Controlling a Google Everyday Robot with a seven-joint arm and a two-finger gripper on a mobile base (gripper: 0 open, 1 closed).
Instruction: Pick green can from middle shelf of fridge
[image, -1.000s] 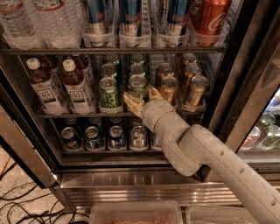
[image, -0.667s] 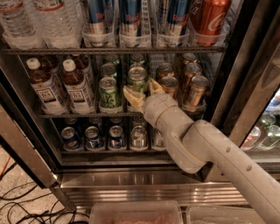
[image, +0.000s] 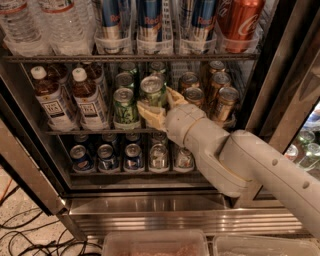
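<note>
The upright green can (image: 153, 89) stands between ten and eleven o'clock from the tool (image: 159, 104); whether it is clamped, I cannot tell.

Tall blue cans (image: 112, 22), top rack: I can read "Red" on the left one, part of the Red Bull lettering; the rest is cut off.
Red can (image: 241, 20), top rack right: white Coca-Cola script, only partly turned towards me.
Tea bottles (image: 54, 102), left of the middle shelf (image: 90, 131): white labels with dark capitals that look like "TEA"; the smaller print is unreadable.
Green can (image: 152, 89): pale markings, too blurred for me to read.
End effector (image: 156, 101): at the middle shelf, right against the green can; plain casing.
</note>
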